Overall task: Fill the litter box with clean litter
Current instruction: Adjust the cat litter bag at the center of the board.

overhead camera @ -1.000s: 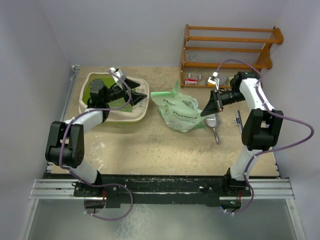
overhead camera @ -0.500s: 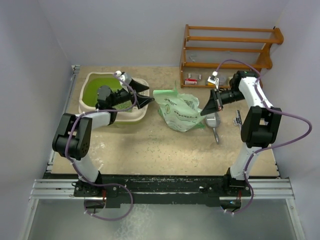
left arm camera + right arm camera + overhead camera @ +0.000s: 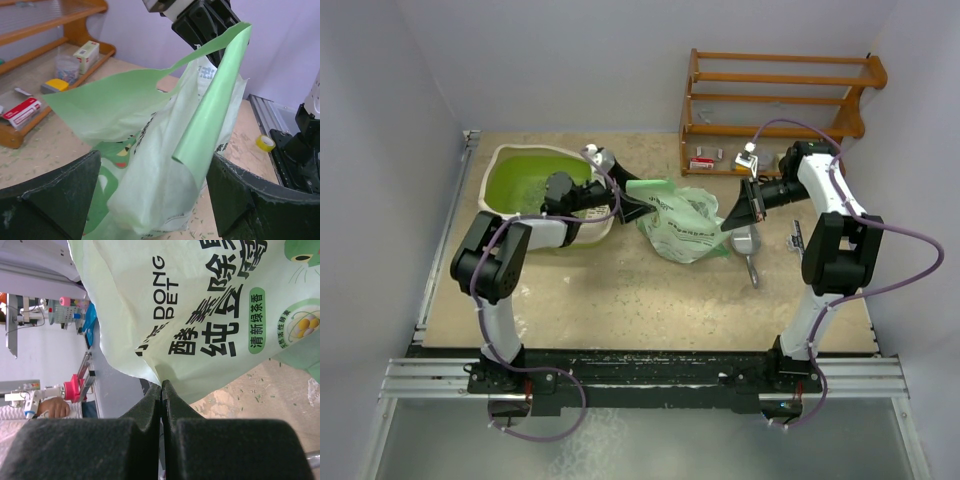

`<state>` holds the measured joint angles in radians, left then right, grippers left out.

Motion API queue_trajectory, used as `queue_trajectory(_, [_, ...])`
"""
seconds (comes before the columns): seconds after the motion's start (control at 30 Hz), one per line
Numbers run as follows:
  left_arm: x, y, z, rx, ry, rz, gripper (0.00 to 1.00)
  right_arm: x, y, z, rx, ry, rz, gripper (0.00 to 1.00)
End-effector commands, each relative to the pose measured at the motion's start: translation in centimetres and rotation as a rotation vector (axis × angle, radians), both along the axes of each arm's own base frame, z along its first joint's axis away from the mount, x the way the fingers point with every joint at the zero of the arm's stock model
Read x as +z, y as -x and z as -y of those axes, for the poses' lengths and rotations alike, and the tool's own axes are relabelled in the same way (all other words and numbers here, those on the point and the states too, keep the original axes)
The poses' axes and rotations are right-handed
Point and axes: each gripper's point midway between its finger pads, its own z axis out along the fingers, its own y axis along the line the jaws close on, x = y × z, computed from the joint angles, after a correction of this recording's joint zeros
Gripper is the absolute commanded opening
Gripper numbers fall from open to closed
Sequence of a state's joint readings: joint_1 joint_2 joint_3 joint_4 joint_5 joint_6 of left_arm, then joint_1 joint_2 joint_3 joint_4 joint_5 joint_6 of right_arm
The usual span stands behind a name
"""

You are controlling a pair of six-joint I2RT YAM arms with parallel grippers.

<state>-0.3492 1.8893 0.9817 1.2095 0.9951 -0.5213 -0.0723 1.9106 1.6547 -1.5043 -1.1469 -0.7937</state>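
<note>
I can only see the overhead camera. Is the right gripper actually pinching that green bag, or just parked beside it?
Observer: Pinching it. In the right wrist view the right gripper is shut with the edge of the bag caught between its fingertips.
Operator: And the left gripper, is it holding the bag too?
Observer: No. The left wrist view shows the left gripper open, the bag's loose flap between its wide-apart fingers.
Operator: Is the bag's top held up?
Observer: Yes. From the left wrist, the right gripper holds one corner above the rest of the bag.
</note>
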Motion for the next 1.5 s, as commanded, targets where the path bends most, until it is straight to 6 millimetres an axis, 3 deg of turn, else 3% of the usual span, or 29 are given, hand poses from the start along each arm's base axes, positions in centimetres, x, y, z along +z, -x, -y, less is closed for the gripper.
queue_trajectory(0.0, [2.4,0.2,1.5,-0.071,0.058,0.078,0.81,1.7,0.8,-0.4,-0.001,-0.019,-0.023,0.00])
queue_trajectory(0.1, [2.0,-0.3,2.5,-0.124,0.076,0.057,0.80,1.3,1.0,-0.3,0.004,-0.011,-0.038,0.00])
queue_trajectory(0.17, [2.5,-0.5,2.7,-0.150,0.107,0.054,0.70,1.0,1.3,-0.2,0.008,-0.004,-0.046,0.00])
queue_trajectory(0.33, [2.8,0.2,3.2,-0.263,0.142,-0.011,0.10,0.5,2.5,-0.1,0.016,0.006,-0.057,0.00])
queue_trajectory(0.37, [2.6,0.4,3.4,-0.294,0.129,-0.037,0.04,0.4,2.7,-0.1,0.016,0.007,-0.062,0.00])
queue_trajectory(0.53, [1.6,2.2,3.2,-0.463,0.014,-0.241,0.03,-0.1,3.5,0.9,-0.025,0.046,-0.035,0.00])
queue_trajectory(0.87, [-0.1,5.1,0.9,-0.500,-0.062,-0.439,0.03,-1.1,4.2,2.4,-0.042,-0.006,-0.072,0.00])
queue_trajectory(1.1, [1.9,6.1,-0.3,-0.486,-0.059,-0.433,0.03,-1.9,5.0,2.4,0.012,-0.017,0.085,0.00])
queue_trajectory(1.23, [3.5,5.5,0.0,-0.471,-0.030,-0.399,0.03,-2.5,3.7,3.0,-0.031,0.081,0.254,0.01])
queue_trajectory(1.27, [3.7,5.3,0.2,-0.466,-0.025,-0.390,0.03,-2.4,2.9,3.3,-0.056,0.119,0.312,0.12])
queue_trajectory(1.47, [2.5,3.4,2.5,-0.359,-0.037,-0.375,0.03,-1.5,0.9,4.5,-0.227,0.266,0.614,0.40])
